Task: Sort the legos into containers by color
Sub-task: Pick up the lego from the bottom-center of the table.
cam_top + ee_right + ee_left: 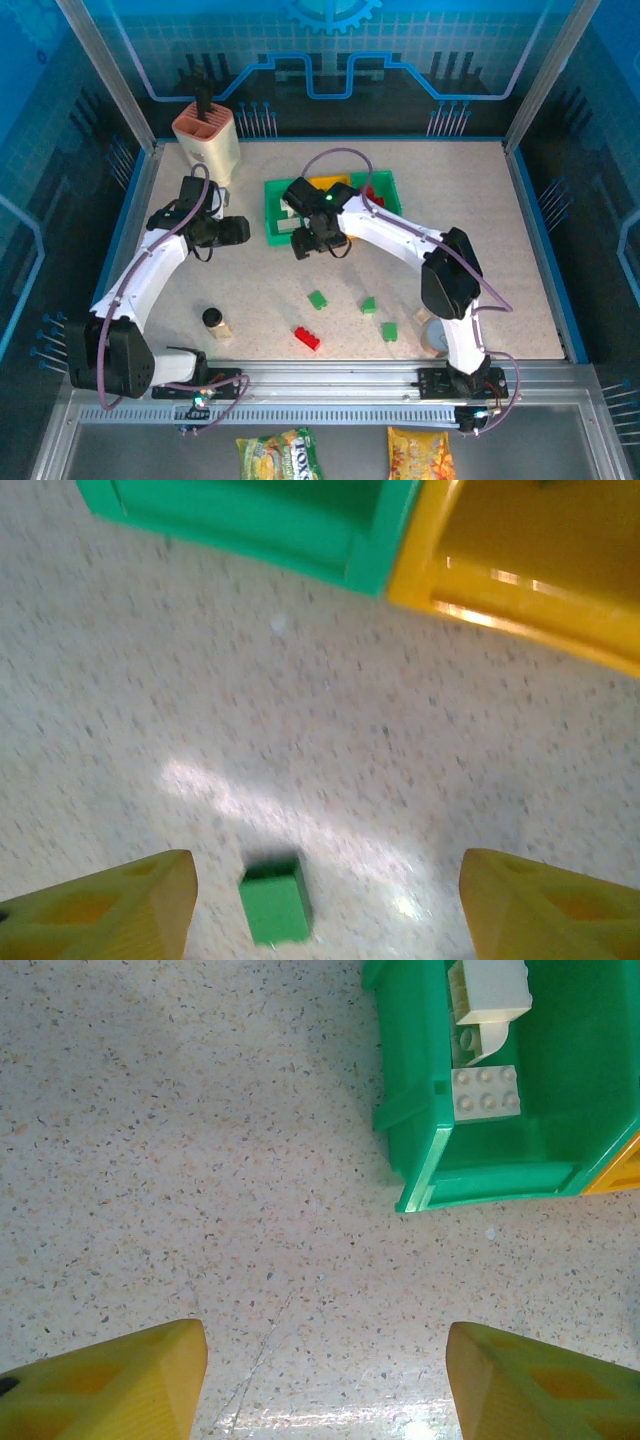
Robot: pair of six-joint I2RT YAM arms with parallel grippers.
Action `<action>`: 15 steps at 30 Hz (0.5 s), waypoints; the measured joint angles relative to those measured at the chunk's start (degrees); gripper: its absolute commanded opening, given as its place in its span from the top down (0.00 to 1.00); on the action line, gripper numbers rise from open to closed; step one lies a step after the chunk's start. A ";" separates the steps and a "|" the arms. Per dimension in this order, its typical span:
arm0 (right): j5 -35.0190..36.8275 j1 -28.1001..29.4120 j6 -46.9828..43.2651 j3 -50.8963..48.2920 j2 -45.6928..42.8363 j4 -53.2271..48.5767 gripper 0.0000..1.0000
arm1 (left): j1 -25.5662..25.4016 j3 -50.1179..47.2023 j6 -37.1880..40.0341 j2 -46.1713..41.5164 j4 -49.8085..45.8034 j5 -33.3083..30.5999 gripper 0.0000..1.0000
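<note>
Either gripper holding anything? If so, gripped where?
Nothing held. The left gripper is open over bare table. The right gripper is open too; the green lego ahead of it lies loose on the table.

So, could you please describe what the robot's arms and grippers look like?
The left arm and right arm have white shells, black joints and a looping mauve cable each; a green light glows on the right wrist. The gripper fingers are yellow-orange wedges.

Three bins (270,215) sit side by side at mid-bench (520,250). From them, a slotted holder (207,145) stands at ten o'clock, loose bricks (317,299) lie at six, a bottle (214,320) at seven and a cup (432,341) at five. Other bricks (485,1093) lie inside the leftmost bin.
</note>
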 measured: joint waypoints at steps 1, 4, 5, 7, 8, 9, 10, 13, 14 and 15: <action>-0.07 0.24 -0.52 -0.96 -0.68 -0.57 0.30 | 0.00 0.00 0.00 0.02 0.00 0.00 0.34; -0.02 1.40 -1.42 -3.96 -2.40 -1.68 0.31 | 0.00 0.00 0.00 0.02 0.00 0.00 0.34; -0.02 1.90 -1.62 -4.76 -2.71 -2.08 0.31 | 0.00 0.00 0.00 0.02 0.00 0.00 0.34; -0.02 3.26 -1.77 -6.43 -2.95 -2.29 0.31 | 0.00 0.00 0.00 0.02 0.00 0.00 0.34; -0.04 3.89 -1.75 -7.26 -2.95 -2.23 0.32 | 0.00 0.00 0.00 0.02 0.00 0.00 0.34; -0.04 4.66 -1.75 -8.15 -2.95 -2.25 0.32 | 0.00 0.00 0.00 0.02 0.00 0.00 0.34; -0.04 5.42 -1.73 -8.92 -2.91 -2.27 0.32 | 0.00 0.00 0.00 0.04 0.00 0.00 0.34; -0.35 7.34 -1.49 -10.14 -2.56 -2.16 0.33 | 0.00 0.00 0.00 0.04 0.00 0.00 0.34; -0.50 7.80 -1.31 -10.38 -2.38 -1.90 0.33 | 0.00 0.00 0.00 0.07 0.00 0.00 0.34; -0.74 8.26 -1.14 -10.67 -2.05 -1.62 0.34 | 0.00 0.00 0.00 0.09 0.00 0.00 0.34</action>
